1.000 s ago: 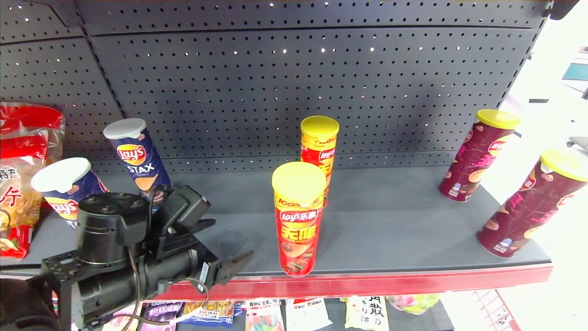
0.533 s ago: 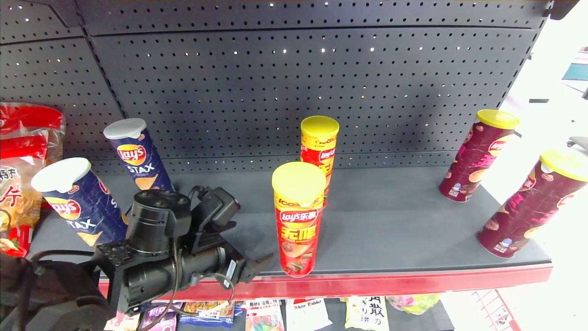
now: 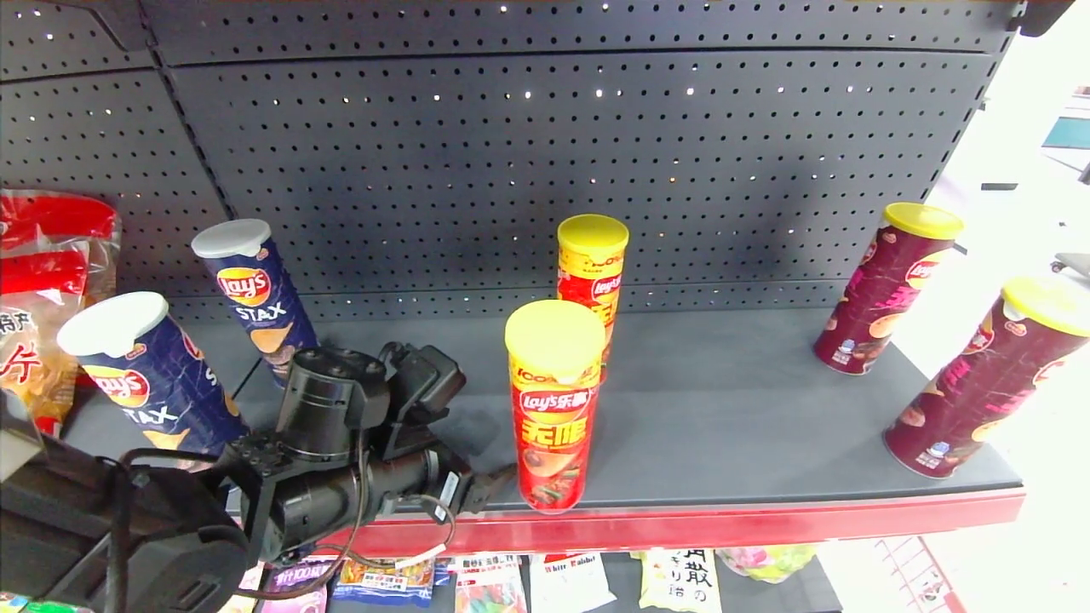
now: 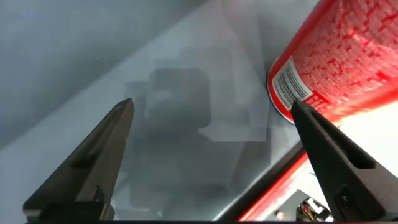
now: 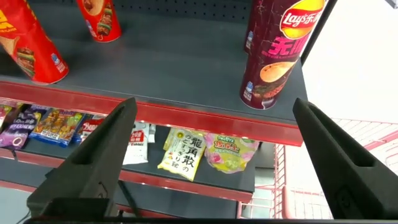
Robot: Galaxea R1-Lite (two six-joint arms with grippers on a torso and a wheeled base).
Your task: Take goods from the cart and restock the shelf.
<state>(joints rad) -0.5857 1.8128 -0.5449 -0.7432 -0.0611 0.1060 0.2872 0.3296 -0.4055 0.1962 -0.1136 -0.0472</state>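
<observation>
Now L pincer (image 4: 211, 106) is spread wide, empty, just beside front red can (image 3: 552, 409) on shelf (image 3: 724, 409). R pincer (image 5: 212, 102) likewise spread, empty, facing shelf front.

A shop — pegboard-backed shelf (image 3: 724, 409) holding 6 chip cans (image 3: 553, 409), snack packets (image 3: 681, 579) below.

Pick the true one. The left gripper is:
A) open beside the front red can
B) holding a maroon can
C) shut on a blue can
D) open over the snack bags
A: the left gripper has its fingers spread and empty, low over the shelf beside the base of the front red can.
</observation>
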